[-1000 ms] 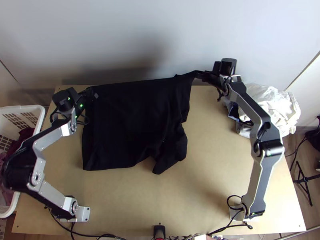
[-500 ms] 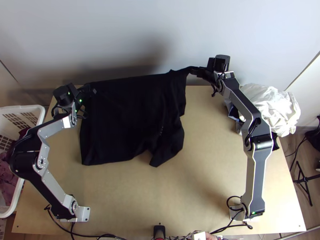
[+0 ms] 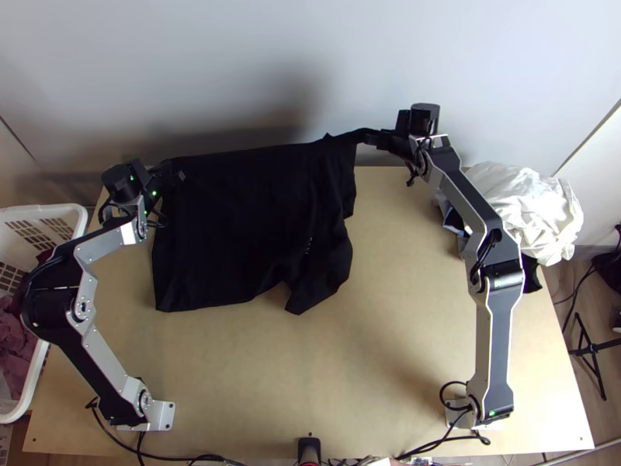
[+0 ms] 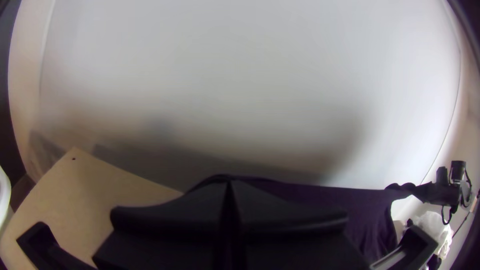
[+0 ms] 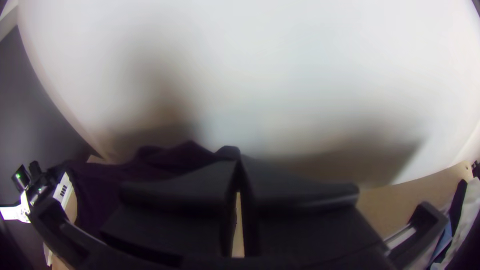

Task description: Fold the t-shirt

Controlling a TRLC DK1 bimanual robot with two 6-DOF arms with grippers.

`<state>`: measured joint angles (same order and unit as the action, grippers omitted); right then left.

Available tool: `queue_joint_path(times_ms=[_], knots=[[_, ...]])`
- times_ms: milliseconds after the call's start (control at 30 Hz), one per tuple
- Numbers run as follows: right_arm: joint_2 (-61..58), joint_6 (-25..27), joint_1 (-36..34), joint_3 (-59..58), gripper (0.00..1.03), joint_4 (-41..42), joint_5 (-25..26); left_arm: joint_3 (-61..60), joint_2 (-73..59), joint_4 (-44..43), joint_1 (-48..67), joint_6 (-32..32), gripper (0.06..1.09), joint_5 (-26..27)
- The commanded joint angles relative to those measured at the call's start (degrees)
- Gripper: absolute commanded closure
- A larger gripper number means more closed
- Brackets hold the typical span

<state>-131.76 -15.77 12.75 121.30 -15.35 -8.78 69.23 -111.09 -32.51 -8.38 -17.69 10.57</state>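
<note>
1. Task item: black fabric t-shirt (image 3: 248, 225), over the far left part of the light wooden desk (image 3: 411, 326). Not folded into a neat shape.
2. Far side of shirt is pulled nearly straight between my two grippers, along the desk's far edge. Rest spreads toward the near edge, fairly flat on the left side, creased and loose on the right.
3. Near hem uneven: straight-ish from the left, then a notch, then a loose flap pointing at the near edge. Can't tell which part of the shirt is which.
4. My left gripper (image 3: 179, 174): at the desk's far left corner, clamped on the shirt's far left corner. In its wrist view the fingertips meet, with cloth running off from them.
5. My right gripper (image 3: 373, 139): by the far edge, right of the middle. Pinching the end of a narrow, bunched strip drawn out of the shirt's far right side. In its wrist view the fingertips (image 5: 260, 172) meet at the end of that strip.
6. White crumpled cloth pile (image 3: 536, 206): by the far right corner, beside the right edge. Small black cloth (image 3: 532, 275) near it, partly behind my right arm.
7. White plastic basket (image 3: 81, 221): at the left edge, dark reddish cloth (image 3: 14, 342) inside.
</note>
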Motion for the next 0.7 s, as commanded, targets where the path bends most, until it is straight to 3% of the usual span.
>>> queue_joint_path(times_ms=[0,100,167,267,667], knots=[[1.5,0.7,1.1,-1.7,1.00,-1.2,-0.2,-3.3,1.9,0.4,0.3,0.9,0.88,1.4],[2.5,0.7,1.3,-2.5,1.00,-1.2,-0.2,-4.6,2.9,0.7,0.2,0.9,0.65,1.6],[3.1,0.8,1.5,-3.2,1.00,-1.2,-0.2,-5.2,3.5,1.2,0.0,0.9,0.45,2.0],[3.9,1.0,1.5,-4.0,1.00,-1.2,-0.2,-5.5,3.9,2.5,-0.4,0.9,0.29,3.0],[6.3,1.6,1.7,-7.5,1.00,-1.2,-0.2,-6.2,2.0,2.5,-0.5,2.5,0.26,3.5]])
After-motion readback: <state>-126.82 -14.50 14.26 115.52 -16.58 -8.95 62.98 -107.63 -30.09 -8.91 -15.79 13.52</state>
